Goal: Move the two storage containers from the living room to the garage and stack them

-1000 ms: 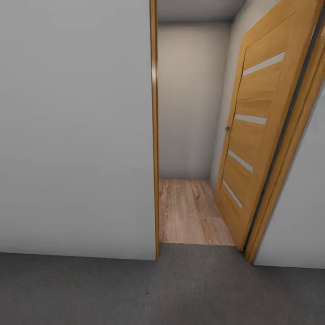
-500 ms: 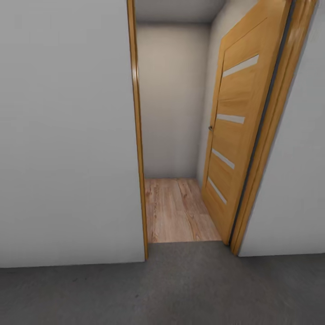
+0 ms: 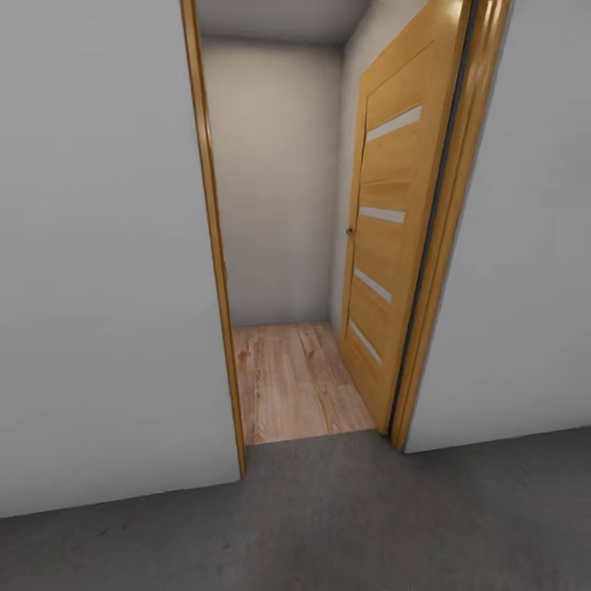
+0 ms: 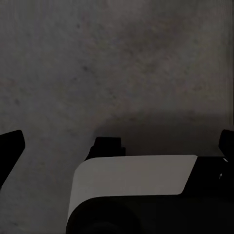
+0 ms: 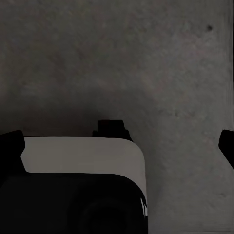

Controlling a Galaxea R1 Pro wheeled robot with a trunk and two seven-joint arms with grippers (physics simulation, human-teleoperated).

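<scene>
The two storage containers are out of view. I stand on the garage's dark grey floor [image 3: 328,525], facing an open doorway in a plain grey-white wall. My left gripper [image 4: 117,146] hangs open over that mottled floor, its dark fingertips [image 4: 10,146] far apart with nothing between them. My right gripper [image 5: 119,144] is open too, fingertips [image 5: 11,142] wide apart over bare floor.
An orange door with pale stripes [image 3: 386,246] stands swung inward on the doorway's right side. Behind the wooden frame [image 3: 215,271] lies a narrow hallway with a light wood-plank floor [image 3: 287,377] ending at a grey wall. White and black robot body [image 4: 131,180] shows below each gripper.
The doorway has slid leftward in the head view and sits more central: the camera has moved, not the door. Nothing was taken hold of or let go.
</scene>
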